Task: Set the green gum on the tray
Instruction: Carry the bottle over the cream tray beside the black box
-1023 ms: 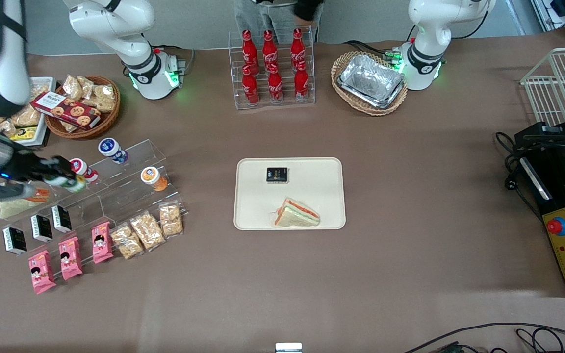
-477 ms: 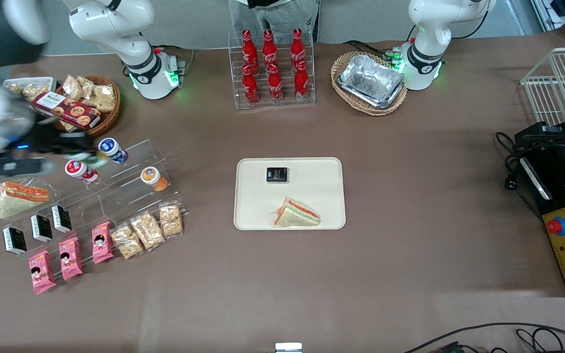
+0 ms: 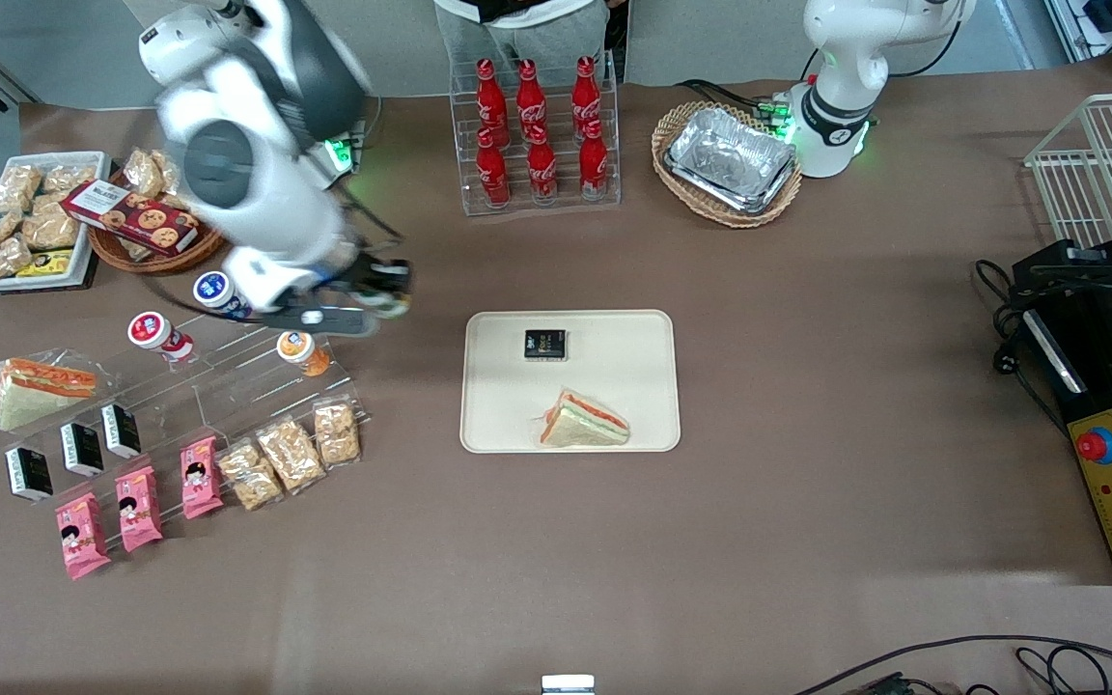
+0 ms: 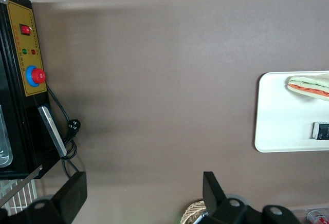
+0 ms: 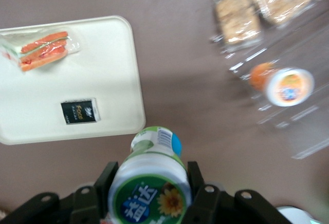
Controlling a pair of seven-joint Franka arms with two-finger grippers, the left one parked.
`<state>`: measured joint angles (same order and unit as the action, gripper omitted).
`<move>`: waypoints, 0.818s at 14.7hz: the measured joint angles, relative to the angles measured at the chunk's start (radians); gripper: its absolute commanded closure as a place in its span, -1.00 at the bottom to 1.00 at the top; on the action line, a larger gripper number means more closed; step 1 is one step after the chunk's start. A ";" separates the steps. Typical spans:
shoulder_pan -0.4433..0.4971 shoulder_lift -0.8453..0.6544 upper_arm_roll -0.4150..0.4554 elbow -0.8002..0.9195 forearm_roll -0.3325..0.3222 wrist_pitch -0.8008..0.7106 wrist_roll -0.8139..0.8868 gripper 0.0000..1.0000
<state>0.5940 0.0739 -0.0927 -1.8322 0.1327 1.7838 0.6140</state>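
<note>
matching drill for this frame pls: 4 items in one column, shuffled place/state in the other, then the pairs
Items
1. green gum
2. sandwich
3. orange bottle
4. foil tray

Places
A. in the wicker basket
B. on the clear stepped rack
C. held in the gripper, above bare table short of the tray
D. on the tray, nearer the front camera than the black packet

Pairs: 1-C, 2-D, 3-B, 4-A

The pincer [image 3: 392, 290] blurs in the front view, hiding most of the green gum [image 5: 150, 183]; the wrist picture's edge crops the bottle's lid.
</note>
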 measured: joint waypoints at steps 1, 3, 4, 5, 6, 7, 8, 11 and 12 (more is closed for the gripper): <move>0.046 -0.001 0.001 -0.080 0.001 0.103 0.053 -0.03; 0.127 0.000 0.002 -0.231 0.001 0.311 0.130 -0.02; 0.155 0.004 0.002 -0.298 0.001 0.407 0.152 -0.03; 0.176 0.012 0.002 -0.352 0.001 0.487 0.166 -0.03; 0.192 0.026 0.001 -0.388 0.001 0.546 0.177 -0.03; 0.205 0.046 0.001 -0.408 0.002 0.590 0.188 -0.03; 0.214 0.070 0.001 -0.417 0.002 0.630 0.195 -0.03; 0.244 0.159 0.001 -0.422 0.002 0.760 0.231 -0.03; 0.255 0.190 0.001 -0.422 0.002 0.799 0.244 -0.03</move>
<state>0.8490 0.2634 -0.0918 -2.2538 0.1343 2.5828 0.8580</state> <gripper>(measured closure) 0.401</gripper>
